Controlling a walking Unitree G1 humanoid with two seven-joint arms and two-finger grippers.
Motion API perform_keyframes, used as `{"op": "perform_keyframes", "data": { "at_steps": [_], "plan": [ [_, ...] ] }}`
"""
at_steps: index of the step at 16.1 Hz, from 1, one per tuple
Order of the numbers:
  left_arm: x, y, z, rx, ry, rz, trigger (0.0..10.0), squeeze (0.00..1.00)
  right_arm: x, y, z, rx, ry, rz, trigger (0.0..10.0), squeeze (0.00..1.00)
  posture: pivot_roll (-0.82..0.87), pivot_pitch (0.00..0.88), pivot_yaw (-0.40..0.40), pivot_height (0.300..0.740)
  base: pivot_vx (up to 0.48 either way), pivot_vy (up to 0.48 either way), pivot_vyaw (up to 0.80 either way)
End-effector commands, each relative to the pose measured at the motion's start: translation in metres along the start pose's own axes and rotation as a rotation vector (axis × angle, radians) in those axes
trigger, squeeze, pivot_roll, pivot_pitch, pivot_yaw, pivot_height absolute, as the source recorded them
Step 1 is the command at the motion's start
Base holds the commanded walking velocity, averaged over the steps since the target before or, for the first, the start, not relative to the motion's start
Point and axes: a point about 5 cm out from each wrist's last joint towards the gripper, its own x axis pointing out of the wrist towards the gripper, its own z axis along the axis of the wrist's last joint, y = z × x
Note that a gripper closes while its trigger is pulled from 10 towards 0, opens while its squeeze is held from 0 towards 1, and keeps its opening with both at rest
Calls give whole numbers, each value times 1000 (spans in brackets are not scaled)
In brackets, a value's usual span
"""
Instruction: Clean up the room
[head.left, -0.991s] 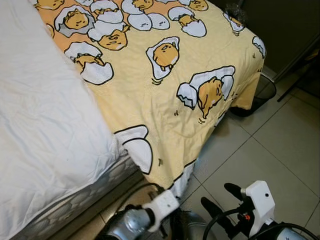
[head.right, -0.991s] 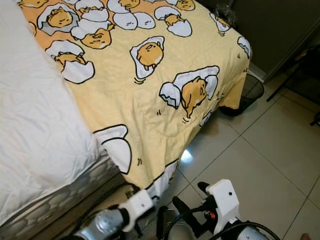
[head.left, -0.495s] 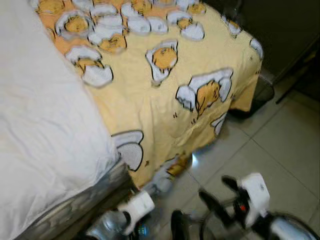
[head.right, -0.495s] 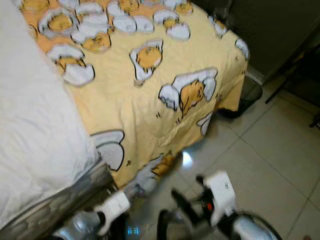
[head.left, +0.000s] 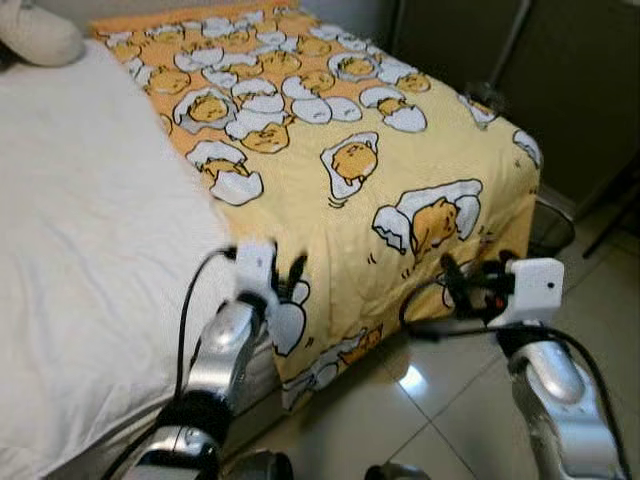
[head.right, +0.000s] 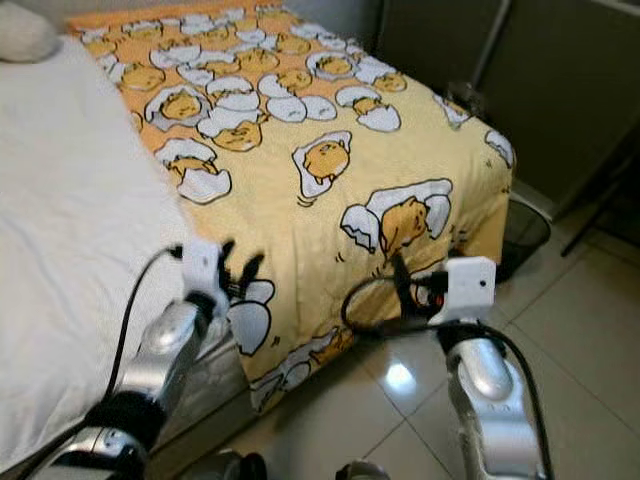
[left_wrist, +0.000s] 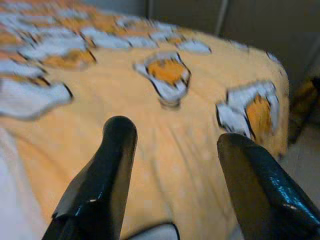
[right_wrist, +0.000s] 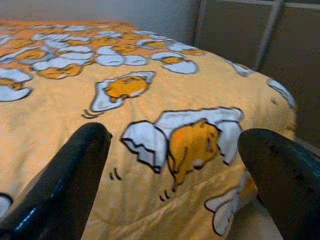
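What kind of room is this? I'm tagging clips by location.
Most likely a bedroom: a bed with a yellow egg-print blanket over a white sheet, a pillow at its head, tiled floor.

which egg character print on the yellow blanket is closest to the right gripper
The large broken-shell print near the bed's foot edge, on the yellow blanket. It lies just above the right gripper, whose fingers are open, while most other prints lie farther up the bed.

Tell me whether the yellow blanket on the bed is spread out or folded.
Spread out. The yellow blanket lies flat across the bed, its edge draping over the side toward the floor; no folds stacked.
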Motion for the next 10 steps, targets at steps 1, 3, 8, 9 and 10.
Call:
{"op": "perform_keyframes", "data": {
  "at_steps": [1,3,8,9,10],
  "plan": [
    [4,5,13,2,-43,49,10000,1000,1,-10,-4,9,-5,-84,10000,0,-67,0,0,740,0,0,0],
    [3,10,18,-6,-51,74,10000,1000,3,-11,-12,19,-1,-135,10000,0,-62,0,0,740,0,0,0],
    [5,22,33,-122,-95,205,10000,1000,13,-19,-4,-17,-88,-204,10000,1000,-64,0,4,740,121,0,0],
    [5,23,35,-112,-93,199,10000,1000,14,-26,-1,-21,-102,-240,10000,1000,-61,0,7,740,0,0,0],
    [6,19,40,-71,-105,161,10000,569,15,-28,2,-2,-124,-242,10000,1000,-63,0,9,740,0,0,0]
  ]
}}
